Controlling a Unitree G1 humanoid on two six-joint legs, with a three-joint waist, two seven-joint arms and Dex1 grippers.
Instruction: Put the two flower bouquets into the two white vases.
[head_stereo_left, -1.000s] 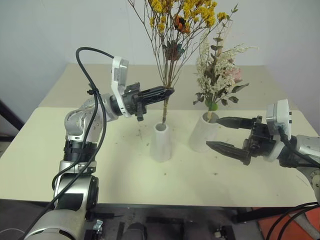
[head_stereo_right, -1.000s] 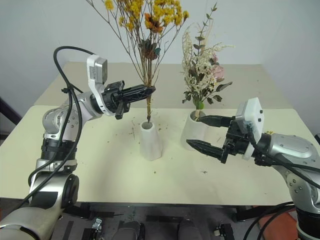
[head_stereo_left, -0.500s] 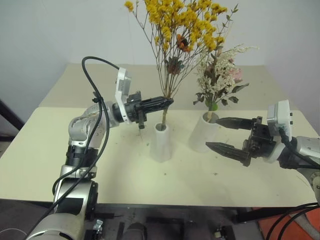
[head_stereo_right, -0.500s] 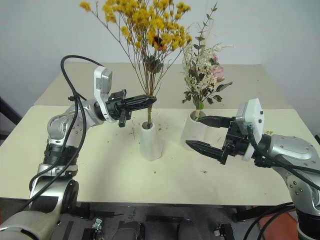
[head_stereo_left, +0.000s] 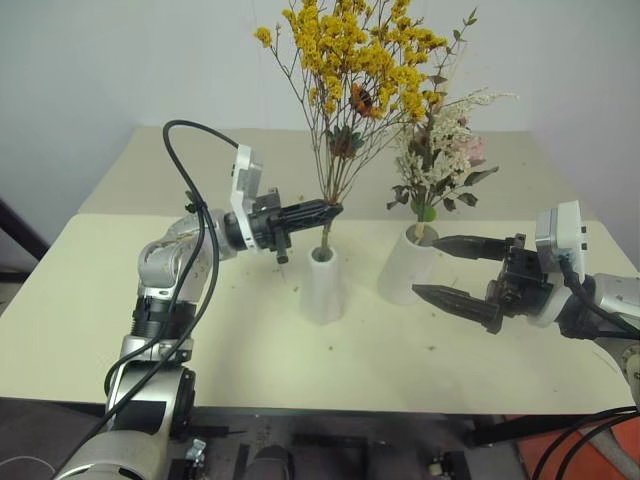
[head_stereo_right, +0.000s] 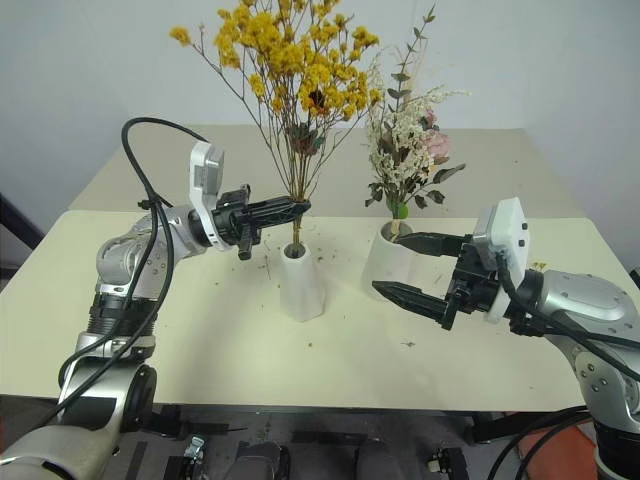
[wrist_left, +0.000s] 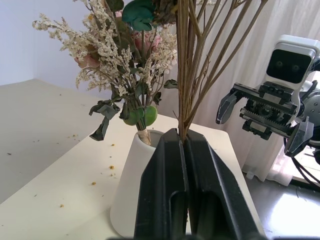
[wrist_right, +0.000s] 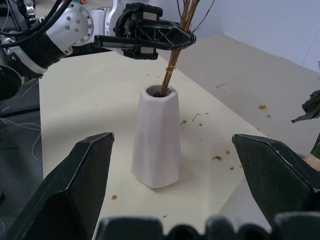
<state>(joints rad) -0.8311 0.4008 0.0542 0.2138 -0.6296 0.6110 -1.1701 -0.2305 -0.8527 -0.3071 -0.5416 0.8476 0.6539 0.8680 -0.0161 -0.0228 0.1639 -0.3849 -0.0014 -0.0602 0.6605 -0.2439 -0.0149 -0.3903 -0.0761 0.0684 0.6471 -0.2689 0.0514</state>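
Yellow bouquet (head_stereo_left: 350, 50) stems sit clenched between our left gripper (head_stereo_left: 335, 209) jaws, their ends inside the narrow vase (head_stereo_left: 323, 285); our right gripper (head_stereo_left: 437, 267) jaws gape beside the wide vase (head_stereo_left: 405, 268).

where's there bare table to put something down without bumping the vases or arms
Free: the near edge of the table in front of the narrow vase, and the far table behind the left gripper. Crowded: the middle, where the narrow vase, wide vase and open right gripper sit close together.
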